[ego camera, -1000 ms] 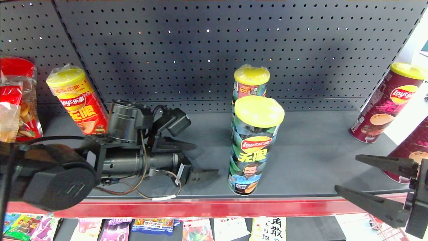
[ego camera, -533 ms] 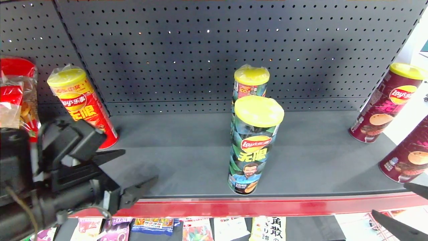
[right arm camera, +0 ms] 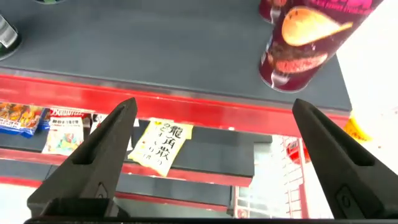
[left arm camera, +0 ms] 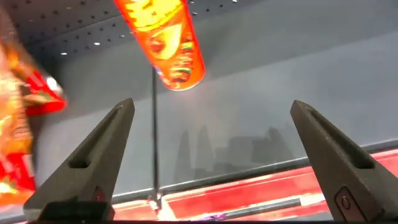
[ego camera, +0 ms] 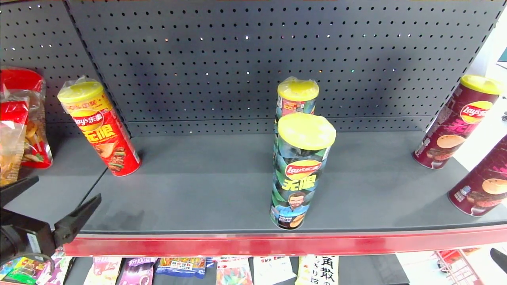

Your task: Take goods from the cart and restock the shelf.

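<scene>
- The left gripper [ego camera: 68, 187] hangs at the shelf's [ego camera: 198, 186] front left corner, jaws spread wide and holding nothing.
- The right gripper [right arm camera: 214, 104] sits below and in front of the shelf's right end, also wide open and empty.
- No goods from the cart can be seen in hand. A red wire frame [ego camera: 451, 263] low on the right is probably the cart, and its contents are hidden.
- Stock already on the shelf: a green can [ego camera: 303, 170] upright near the front edge with a rear can [ego camera: 298, 95] right behind it, a red can [ego camera: 99, 126] toward the left, and two maroon cans [ego camera: 455, 122] at the right end. Bags [ego camera: 20, 118] fill the far left.
- Open space lies between the red can and the green can, and between the green can and the maroon cans.
- If the next item is a can like these, it is likely light, a stiff tube with brittle chips inside, so a moderate squeeze should do.
- The wrap looks glossy and may slip. The jaws would best close across the middle of the body, not on the yellow lid, which could pop off.
- Tall and narrow, such a can tips easily, so it should go down level and well apart from its neighbours.
</scene>
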Tool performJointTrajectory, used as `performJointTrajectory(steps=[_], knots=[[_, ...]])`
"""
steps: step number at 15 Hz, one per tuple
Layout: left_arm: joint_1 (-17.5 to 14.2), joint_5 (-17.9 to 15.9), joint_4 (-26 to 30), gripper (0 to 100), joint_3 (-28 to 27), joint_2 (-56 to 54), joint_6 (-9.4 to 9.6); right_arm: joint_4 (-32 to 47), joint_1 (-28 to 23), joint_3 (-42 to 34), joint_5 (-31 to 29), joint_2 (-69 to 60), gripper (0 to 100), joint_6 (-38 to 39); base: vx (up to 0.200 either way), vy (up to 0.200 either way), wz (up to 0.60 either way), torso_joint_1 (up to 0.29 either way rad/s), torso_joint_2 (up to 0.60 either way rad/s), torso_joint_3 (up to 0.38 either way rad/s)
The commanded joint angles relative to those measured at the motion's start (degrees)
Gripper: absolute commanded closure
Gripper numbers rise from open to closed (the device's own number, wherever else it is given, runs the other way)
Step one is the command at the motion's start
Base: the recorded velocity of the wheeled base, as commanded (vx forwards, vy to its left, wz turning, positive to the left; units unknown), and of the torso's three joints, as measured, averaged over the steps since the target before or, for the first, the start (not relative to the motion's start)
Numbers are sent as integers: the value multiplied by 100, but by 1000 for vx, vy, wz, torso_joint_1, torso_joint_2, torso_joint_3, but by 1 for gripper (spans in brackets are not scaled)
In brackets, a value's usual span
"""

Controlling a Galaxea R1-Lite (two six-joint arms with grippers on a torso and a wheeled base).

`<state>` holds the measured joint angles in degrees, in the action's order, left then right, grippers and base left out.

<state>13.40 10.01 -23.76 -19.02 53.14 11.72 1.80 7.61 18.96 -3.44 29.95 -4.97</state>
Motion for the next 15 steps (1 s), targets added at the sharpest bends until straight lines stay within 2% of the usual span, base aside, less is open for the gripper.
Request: performJointTrajectory(steps=[1,5,9,15], knots=[[-65,10,-6,0,135,-181,-3,13,-14,3,1,2,0,-21,-200,0,0,2,-2,2],[-65,10,12,0,346,-357,6,31,-14,-50,-8,-7,0,-171,-200,0,0,0,4,1],[-65,10,-6,0,346,-383,-3,48,-49,-138,-25,-16,0,-267,0,0,0,0,0,0],[-65,10,12,0,408,-550,33,48,-49,-164,-34,2,0,-276,0,-200,0,11,2,3]])
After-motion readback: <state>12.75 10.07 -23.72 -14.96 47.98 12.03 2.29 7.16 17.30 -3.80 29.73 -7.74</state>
